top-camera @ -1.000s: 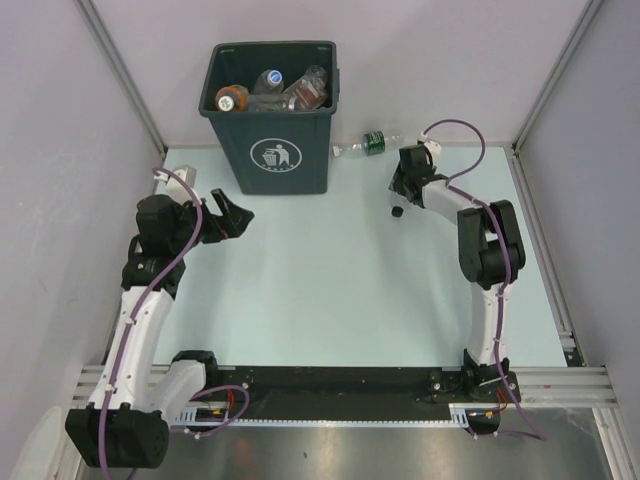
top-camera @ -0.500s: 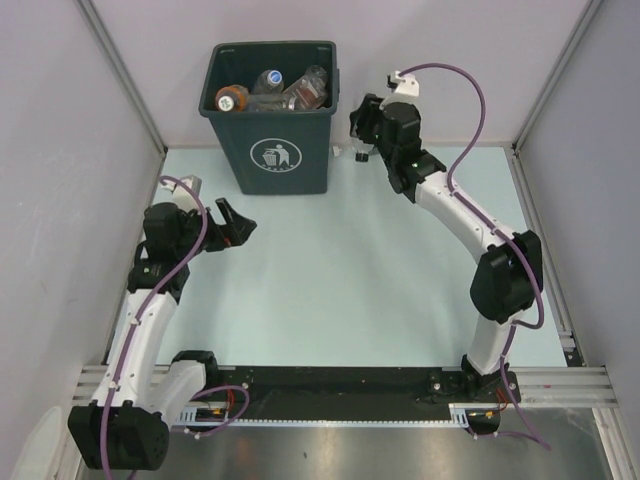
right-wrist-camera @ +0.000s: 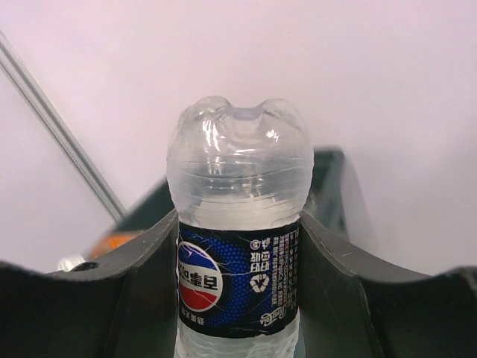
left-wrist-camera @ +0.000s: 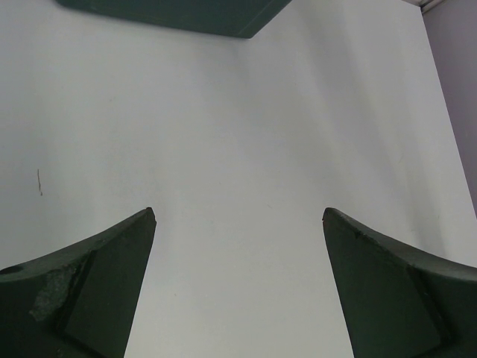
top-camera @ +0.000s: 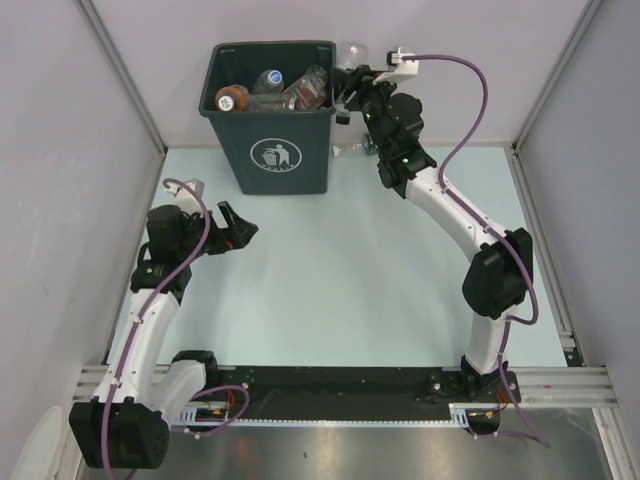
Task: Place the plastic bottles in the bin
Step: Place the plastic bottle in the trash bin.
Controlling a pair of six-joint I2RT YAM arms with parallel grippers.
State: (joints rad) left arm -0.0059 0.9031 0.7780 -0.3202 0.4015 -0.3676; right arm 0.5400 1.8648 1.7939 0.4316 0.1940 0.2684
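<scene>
The dark green-grey bin (top-camera: 290,165) stands at the back left with several plastic bottles (top-camera: 272,88) inside, one of them orange-filled. My right gripper (top-camera: 352,80) is raised beside the bin's right rim, shut on a clear bottle (top-camera: 352,50) with a blue label. The right wrist view shows that bottle (right-wrist-camera: 238,186) clamped between both fingers (right-wrist-camera: 149,261), base outward, with the bin's rim (right-wrist-camera: 335,179) behind it. A green bottle (top-camera: 362,149) lies on the table behind the right arm. My left gripper (top-camera: 237,225) is open and empty over bare table (left-wrist-camera: 238,215), near the bin's corner (left-wrist-camera: 186,15).
Grey walls with metal corner posts (top-camera: 120,75) enclose the pale table (top-camera: 330,270) on three sides. The arm bases sit on a black rail (top-camera: 330,385) at the near edge. An orange-filled bottle (right-wrist-camera: 112,242) shows in the bin past the left finger.
My right arm has swung from low over the table's back right up and left to the bin's right rim, carrying the bottle. The left arm has barely shifted.
</scene>
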